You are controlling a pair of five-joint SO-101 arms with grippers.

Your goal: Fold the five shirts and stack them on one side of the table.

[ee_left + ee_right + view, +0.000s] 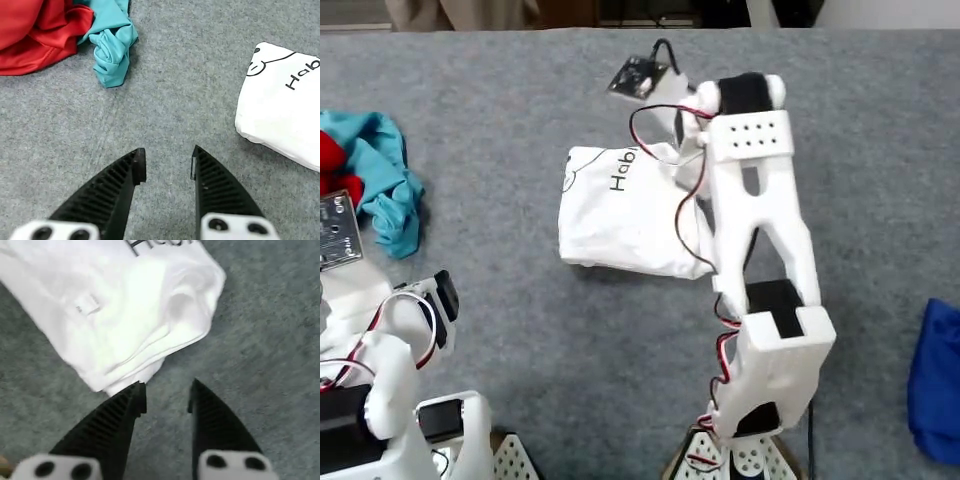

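Observation:
A folded white shirt [620, 215] with black print lies mid-table; it also shows as the white shirt [282, 112] and as layered folds of the white shirt [125, 310]. My right gripper [166, 397] is open just off the shirt's thick folded edge, nothing between its fingers. In the high view the right arm [760, 230] stretches over the shirt's right side. My left gripper [168, 164] is open above bare grey cloth, well short of a crumpled teal shirt [111, 45] and a red shirt [35, 32]. Those two lie bunched at the table's left edge: teal shirt [385, 175], red shirt [332, 160].
A blue shirt [935, 380] lies at the right edge. The left arm's base [380, 390] sits at the near left corner. The grey table cover [520, 340] is bare between the arms and along the far side.

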